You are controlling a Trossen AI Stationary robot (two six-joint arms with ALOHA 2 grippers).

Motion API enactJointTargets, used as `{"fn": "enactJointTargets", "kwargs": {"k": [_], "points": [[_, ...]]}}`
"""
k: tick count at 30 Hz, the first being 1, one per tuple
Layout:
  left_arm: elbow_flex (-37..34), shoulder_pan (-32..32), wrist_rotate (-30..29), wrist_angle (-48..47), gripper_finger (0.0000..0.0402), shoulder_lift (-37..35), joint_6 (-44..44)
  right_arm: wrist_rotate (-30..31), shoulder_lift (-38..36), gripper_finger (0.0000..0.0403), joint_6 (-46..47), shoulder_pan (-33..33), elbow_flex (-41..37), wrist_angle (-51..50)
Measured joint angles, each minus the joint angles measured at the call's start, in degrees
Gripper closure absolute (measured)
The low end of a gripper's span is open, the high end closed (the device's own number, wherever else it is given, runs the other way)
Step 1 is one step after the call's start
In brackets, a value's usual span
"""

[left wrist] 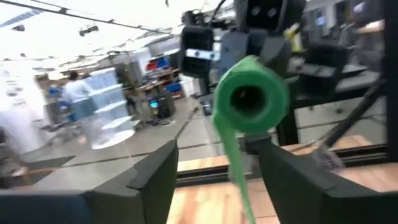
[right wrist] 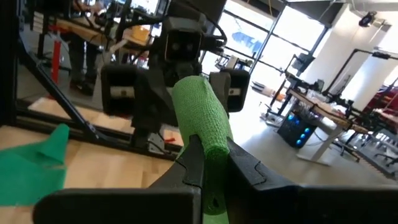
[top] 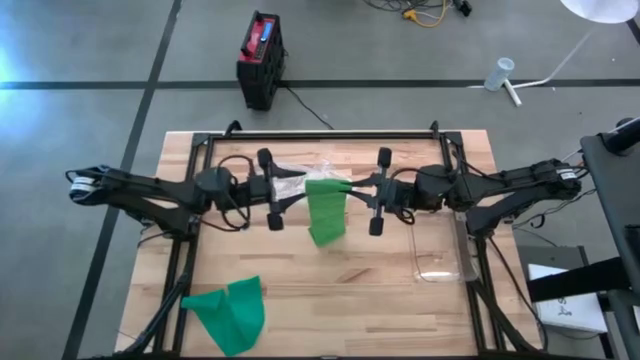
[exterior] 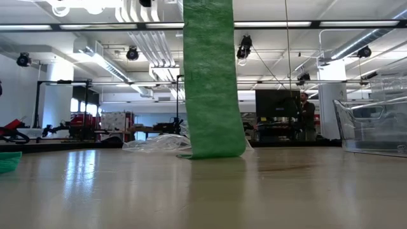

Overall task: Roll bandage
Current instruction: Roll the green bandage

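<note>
A green bandage is partly wound into a roll (top: 326, 186) that hangs in the air over the middle of the table. Its loose strip (exterior: 213, 83) drops straight down, and its lower end (exterior: 217, 150) rests on the tabletop. My right gripper (right wrist: 211, 152) is shut on the roll's right end. My left gripper (left wrist: 217, 165) stands open just off the roll's left end (left wrist: 252, 102), level with it and apart from it. A second green bandage (top: 232, 312) lies crumpled on the table's near left. My right gripper pinches the roll's right end (right wrist: 214, 146) between its two fingers. The fingers come level from the table's right and lie along the roll, which sticks out past them toward my left gripper. The roll is lifted clear and about level, with the strip hanging slack below it.
A crumpled clear wrapper (top: 298, 176) lies on the table under my left gripper. A clear plastic box (top: 442, 262) stands near the right edge. The black frame rail (top: 320, 135) runs along the far edge. Bare wood lies at the near middle.
</note>
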Motion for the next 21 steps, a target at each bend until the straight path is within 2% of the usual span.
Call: {"fn": "enactJointTargets", "kwargs": {"k": [7, 12, 16, 21], "points": [[-0.1, -0.1, 1.3, -1.0, 0.0128, -2.0, -2.8, 0.0, 0.0, 0.0382, -8.5, 0.0, 0.1, 0.2], [2.7, -0.1, 5.9, -0.6, 0.0102, -0.2, -5.4, 0.0, 0.0, 0.0383, -12.5, 0.0, 0.1, 0.2], [5.5, -0.1, 5.9, -1.1, 0.0098, 2.8, -6.2, 0.0, 0.0, 0.0383, -13.9, 0.0, 0.1, 0.2], [9.5, 0.1, 5.3, -3.8, 0.0115, 5.9, -6.7, 0.6, 0.0, 0.0383, -13.4, 0.0, 0.1, 0.3]]}}
